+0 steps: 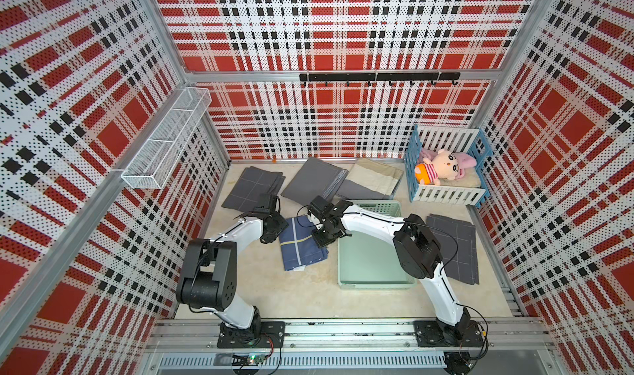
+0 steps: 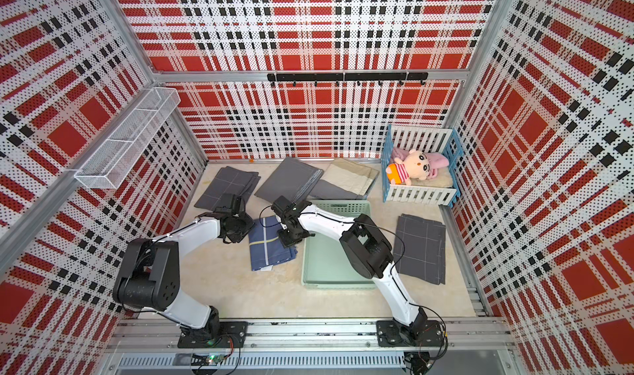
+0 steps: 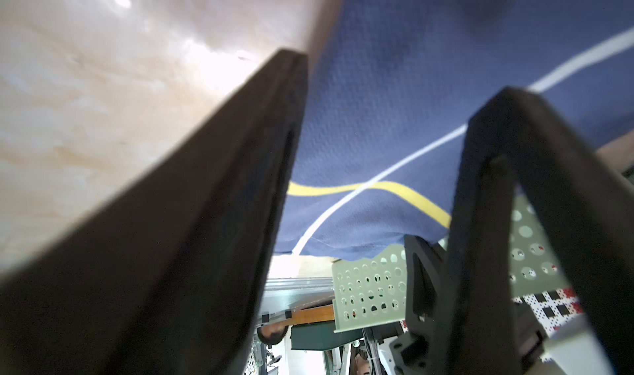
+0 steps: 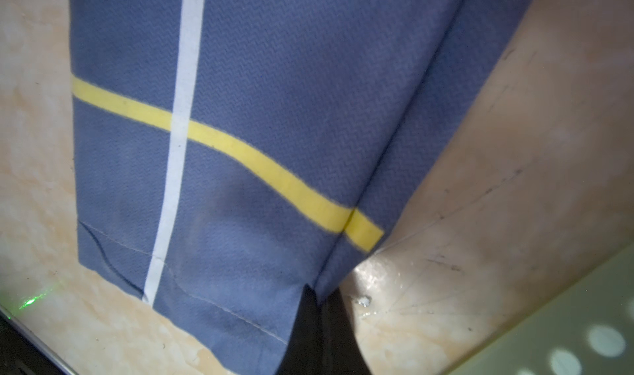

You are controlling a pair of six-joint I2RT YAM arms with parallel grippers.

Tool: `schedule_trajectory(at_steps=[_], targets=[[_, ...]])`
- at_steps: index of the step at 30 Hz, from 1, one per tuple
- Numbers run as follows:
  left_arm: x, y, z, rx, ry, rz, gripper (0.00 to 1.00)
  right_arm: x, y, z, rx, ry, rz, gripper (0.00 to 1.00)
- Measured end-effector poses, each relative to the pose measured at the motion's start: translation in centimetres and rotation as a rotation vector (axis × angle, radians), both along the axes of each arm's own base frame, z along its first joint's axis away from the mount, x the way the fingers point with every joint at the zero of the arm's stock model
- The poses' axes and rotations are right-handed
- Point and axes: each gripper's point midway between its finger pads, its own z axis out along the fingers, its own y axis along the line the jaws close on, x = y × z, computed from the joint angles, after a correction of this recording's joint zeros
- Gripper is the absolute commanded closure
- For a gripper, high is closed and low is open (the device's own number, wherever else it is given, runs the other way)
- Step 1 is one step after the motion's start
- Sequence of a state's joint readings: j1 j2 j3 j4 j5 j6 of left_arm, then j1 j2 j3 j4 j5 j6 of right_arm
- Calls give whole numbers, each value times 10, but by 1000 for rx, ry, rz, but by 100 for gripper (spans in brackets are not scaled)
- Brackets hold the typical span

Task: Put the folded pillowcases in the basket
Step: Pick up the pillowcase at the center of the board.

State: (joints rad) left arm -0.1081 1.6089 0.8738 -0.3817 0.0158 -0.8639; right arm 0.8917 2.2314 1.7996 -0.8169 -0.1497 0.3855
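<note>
The folded pillowcase [image 1: 300, 244] [image 2: 269, 248] is dark blue with a white and a yellow stripe. It lies on the beige table just left of the pale mint-green basket [image 1: 374, 285] [image 2: 329, 263]. My left gripper [image 1: 278, 231] [image 2: 240, 231] stands at the cloth's left edge. In the left wrist view its jaws [image 3: 401, 78] are apart over the pillowcase [image 3: 377, 116], with the basket's perforated wall [image 3: 367, 287] beyond. My right gripper [image 1: 322, 239] [image 2: 288, 239] [image 4: 319, 298] is shut on the pillowcase's [image 4: 274, 116] edge beside the basket [image 4: 566, 339].
Grey folded cloths lie at the back left [image 1: 252, 188], back middle [image 1: 314, 179] and right [image 1: 454, 246], and a beige one [image 1: 375, 177] behind the basket. A blue-and-white toy crib [image 1: 446, 195] holding a plush doll stands at the back right. A white wire shelf [image 1: 168, 140] hangs on the left wall.
</note>
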Motion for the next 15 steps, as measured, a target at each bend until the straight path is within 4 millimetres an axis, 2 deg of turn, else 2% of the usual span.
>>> schedule_trajectory(at_steps=[2,4,6,8,9,15], targets=[[-2,1,-14,14,35,-9,59,0,0,0,0,0,0,100],[4,2,-14,26,24,-15,64,0,0,0,0,0,0,100],[9,3,-15,36,12,-18,76,0,0,0,0,0,0,100],[11,2,-18,48,12,-30,94,0,0,0,0,0,0,100],[12,3,-19,54,11,-32,100,0,0,0,0,0,0,100],[14,-1,-18,69,2,-62,100,0,0,0,0,-1,-3,100]])
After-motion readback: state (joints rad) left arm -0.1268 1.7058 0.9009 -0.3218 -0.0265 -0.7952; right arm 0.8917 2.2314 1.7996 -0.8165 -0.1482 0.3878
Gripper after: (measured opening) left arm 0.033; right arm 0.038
